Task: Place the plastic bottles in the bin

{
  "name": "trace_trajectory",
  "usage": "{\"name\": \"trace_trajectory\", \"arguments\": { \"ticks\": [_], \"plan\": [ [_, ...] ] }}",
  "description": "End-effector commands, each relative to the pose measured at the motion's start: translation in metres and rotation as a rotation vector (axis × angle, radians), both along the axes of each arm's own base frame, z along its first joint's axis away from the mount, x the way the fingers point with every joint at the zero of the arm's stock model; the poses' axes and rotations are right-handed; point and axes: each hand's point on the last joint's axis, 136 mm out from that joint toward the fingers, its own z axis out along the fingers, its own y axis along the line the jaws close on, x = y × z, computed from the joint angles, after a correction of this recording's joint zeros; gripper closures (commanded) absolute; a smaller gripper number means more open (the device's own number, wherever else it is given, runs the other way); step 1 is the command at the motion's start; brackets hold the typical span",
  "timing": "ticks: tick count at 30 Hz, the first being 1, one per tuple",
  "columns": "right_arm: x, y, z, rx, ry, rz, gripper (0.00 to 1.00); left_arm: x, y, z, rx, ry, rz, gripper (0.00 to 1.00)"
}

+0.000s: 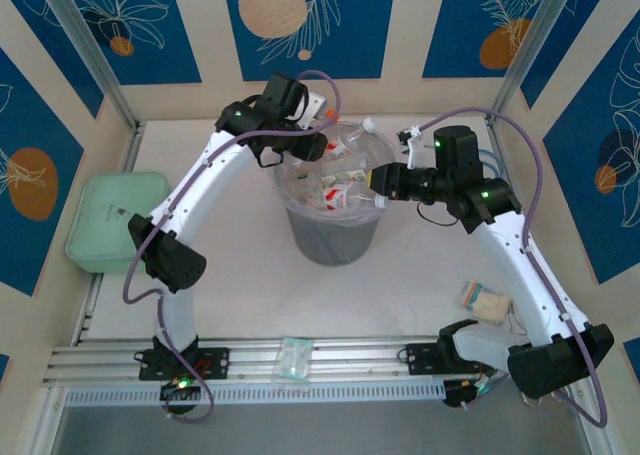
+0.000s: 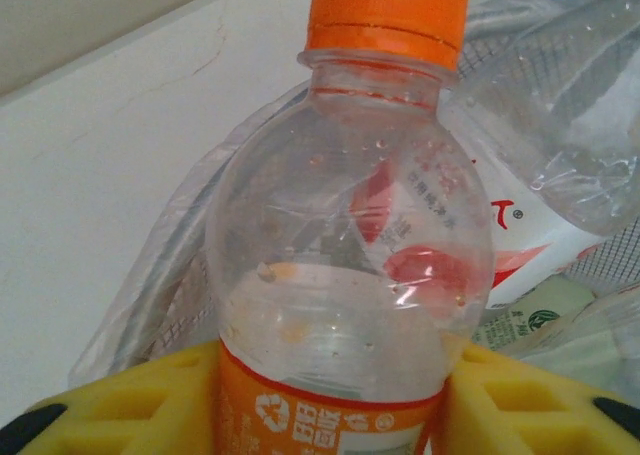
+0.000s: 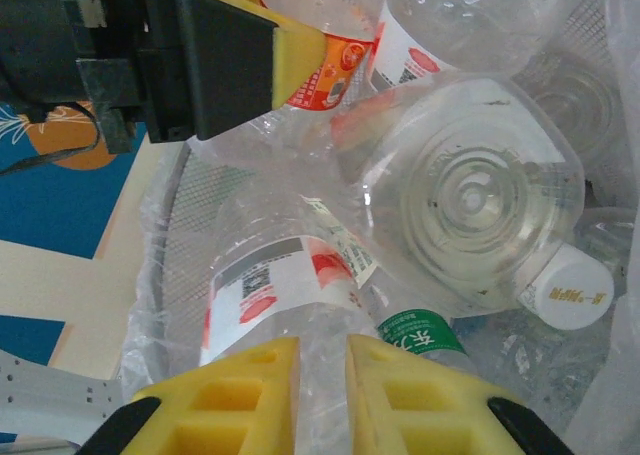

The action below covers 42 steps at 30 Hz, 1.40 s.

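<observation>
The bin (image 1: 335,240), round grey and lined with a clear bag, stands mid-table with several plastic bottles (image 1: 345,190) piled in it. My left gripper (image 1: 318,147) hangs over its far-left rim, half open around a clear bottle with an orange cap and label (image 2: 350,235), its yellow pads (image 2: 490,395) against both sides. That same orange bottle (image 3: 328,70) shows in the right wrist view. My right gripper (image 3: 322,360) is shut above the bin's right side (image 1: 378,180), over a white-and-red labelled bottle (image 3: 270,285), a green-labelled one (image 3: 420,335) and a large white-capped one (image 3: 470,205).
A mint-green lidded box (image 1: 115,220) sits at the table's left edge. One flat wrapped packet (image 1: 297,357) lies on the front rail, another (image 1: 485,300) near the right arm. Patterned walls close in the back and sides.
</observation>
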Motion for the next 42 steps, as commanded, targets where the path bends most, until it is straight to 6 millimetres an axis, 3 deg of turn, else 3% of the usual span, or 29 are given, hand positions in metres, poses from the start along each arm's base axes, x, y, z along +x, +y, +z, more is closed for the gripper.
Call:
{"name": "trace_trajectory", "arguments": {
  "ticks": [1,4,8,13,18,23,26,29,33,37,39,42],
  "plan": [
    [-0.005,0.001,-0.023,-0.036,0.076,0.005,0.80,-0.003,0.004,-0.022,0.069,0.054,0.010,0.44],
    [-0.003,-0.003,-0.013,-0.044,0.039,-0.012,0.74,-0.006,0.002,-0.012,0.043,0.040,-0.003,0.26],
    [0.001,-0.012,0.006,-0.034,-0.022,-0.046,0.62,-0.011,0.003,0.016,0.001,-0.017,-0.017,0.13],
    [0.006,-0.025,0.024,-0.021,-0.077,-0.090,0.51,-0.021,0.012,0.066,-0.050,-0.129,-0.025,0.09],
    [0.009,-0.031,0.030,-0.013,-0.096,-0.110,0.49,-0.032,0.025,0.109,-0.086,-0.243,-0.023,0.08],
    [0.009,-0.033,0.027,-0.015,-0.093,-0.116,0.48,-0.034,0.067,0.116,0.031,-0.304,0.087,0.08],
    [0.009,-0.038,0.024,-0.019,-0.093,-0.132,0.48,-0.041,0.113,0.098,0.135,-0.275,0.211,0.08],
    [0.014,-0.045,0.019,-0.017,-0.092,-0.154,0.48,-0.059,0.159,0.069,0.201,-0.202,0.323,0.08],
    [0.027,-0.059,0.015,0.008,-0.085,-0.201,0.46,-0.100,0.225,0.021,0.286,-0.064,0.498,0.07],
    [0.041,-0.073,0.011,0.033,-0.079,-0.245,0.39,-0.144,0.283,-0.046,0.297,0.132,0.688,0.05],
    [0.046,-0.079,0.010,0.044,-0.069,-0.260,0.33,-0.160,0.299,-0.080,0.249,0.205,0.779,0.02],
    [0.052,-0.083,0.010,0.064,-0.056,-0.263,0.26,-0.170,0.300,-0.126,0.136,0.268,0.883,0.00]
  ]
}}
